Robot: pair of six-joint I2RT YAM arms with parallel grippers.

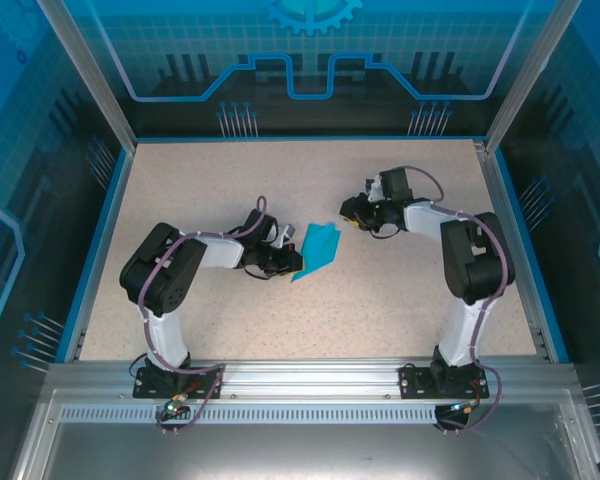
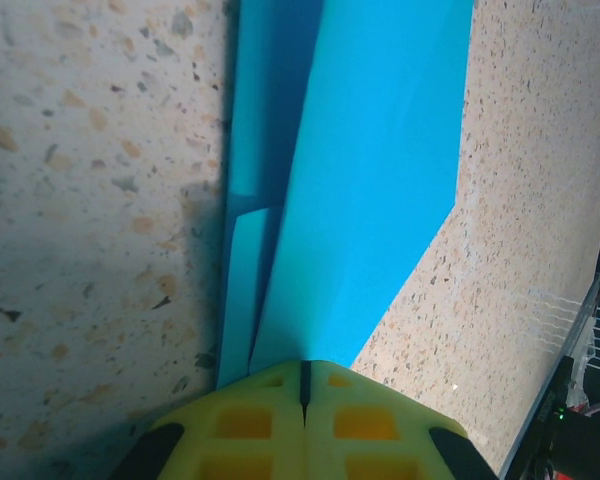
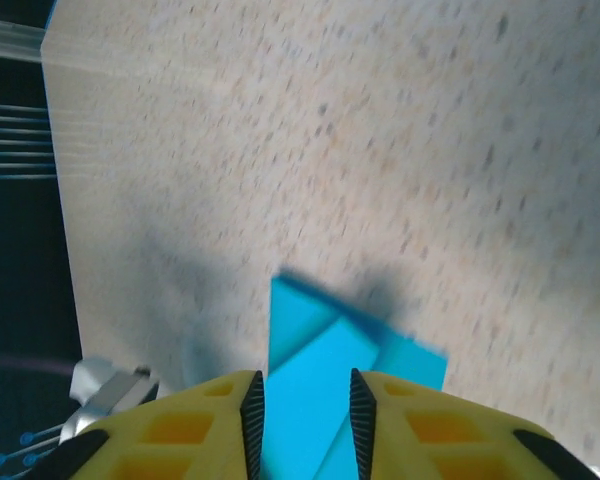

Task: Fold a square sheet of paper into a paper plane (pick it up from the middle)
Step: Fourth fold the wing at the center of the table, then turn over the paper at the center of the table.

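Your left pincer (image 2: 302, 370), yellow fingers pressed together, clamps the narrow end of the one thin, teal-blue folded paper sheet (image 2: 380, 180) lying on the speckled beige surface (image 2: 80, 200). Your right pincer (image 3: 305, 395) hangs near its other end, fingers apart.

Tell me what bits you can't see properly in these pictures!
- Left wrist view: the paper is cut off by the top edge, and its near end hides inside the shut left hand.
- Right wrist view: the picture is blurred, and the paper's near part runs off the bottom edge behind the right hand.
- Top view: the paper's folds are too small to count.
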